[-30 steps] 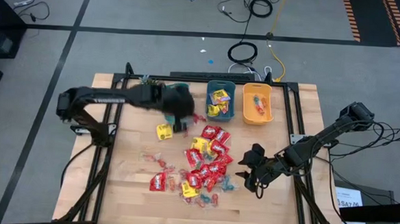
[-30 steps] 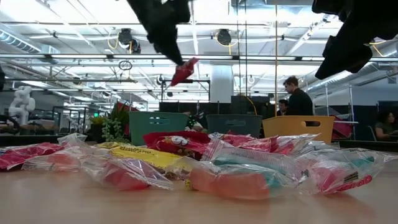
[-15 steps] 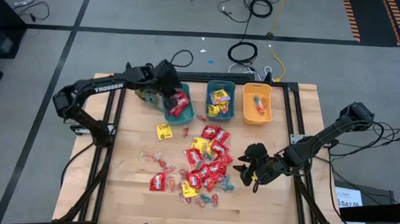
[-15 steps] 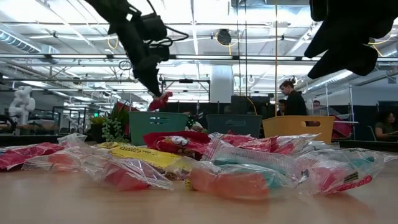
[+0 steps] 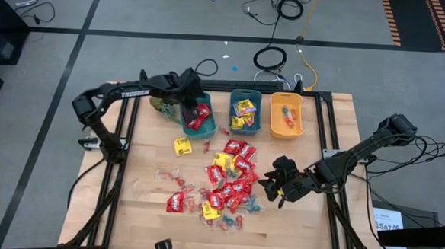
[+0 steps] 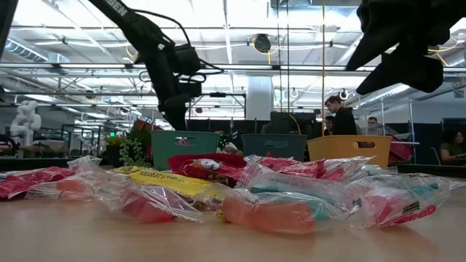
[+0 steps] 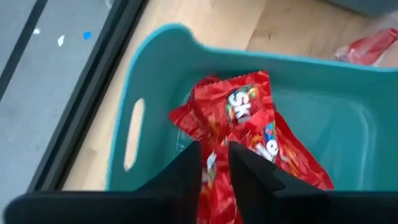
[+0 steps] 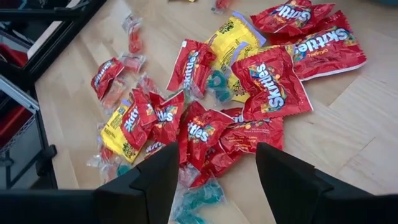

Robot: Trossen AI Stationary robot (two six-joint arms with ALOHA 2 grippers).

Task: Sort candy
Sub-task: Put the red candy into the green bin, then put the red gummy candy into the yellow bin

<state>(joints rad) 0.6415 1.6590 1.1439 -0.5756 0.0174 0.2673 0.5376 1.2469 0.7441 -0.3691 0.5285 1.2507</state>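
The candy (image 5: 227, 182) lies heaped mid-table: red and yellow packets and small clear-wrapped sweets (image 8: 205, 112). At the far edge stand a teal bin (image 5: 186, 124), a blue bin (image 5: 244, 129) with yellow packets and an orange bin (image 5: 285, 132) with small sweets. My left gripper (image 5: 192, 100) hangs over the teal bin, its fingers (image 7: 186, 168) parted. Below them, red packets (image 7: 242, 118) lie on the bin's floor. My right gripper (image 5: 274, 190) hovers open to the right of the heap, above the table (image 8: 214, 165).
A small green plant (image 5: 160, 104) stands just left of the teal bin. One yellow packet (image 5: 182, 146) lies apart from the heap, near that bin. Black frame rails (image 5: 122, 142) run along the table's left and right sides. People stand in the room behind (image 6: 346, 109).
My left gripper has gone toward the table's far edge and down, over the teal bin. The red packet that hung from its fingers no longer hangs there. My right gripper has stayed in place and rolled about its own line.
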